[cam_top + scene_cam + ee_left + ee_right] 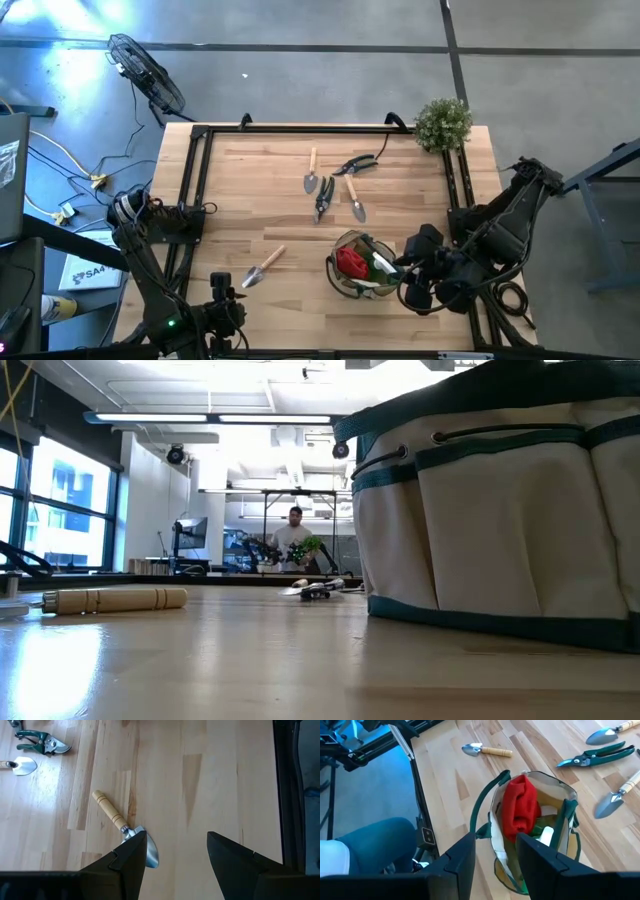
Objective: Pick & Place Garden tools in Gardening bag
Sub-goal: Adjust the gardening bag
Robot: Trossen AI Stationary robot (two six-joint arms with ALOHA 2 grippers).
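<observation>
Tan round fabric bag with dark green trim (357,268) near desk's front right, red cone-shaped piece (520,809) inside. Right hand (495,852) just above it, fingers parted, empty. Left hand (176,854) open over wooden-handled trowel (125,827). Only in low view: person (294,538) far behind. Pruners (323,198) mid-desk.

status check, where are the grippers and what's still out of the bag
Left gripper open, above the near trowel. Right gripper open, empty, over the gardening bag. Three trowels, two pruners still out. Nothing blocking.
</observation>
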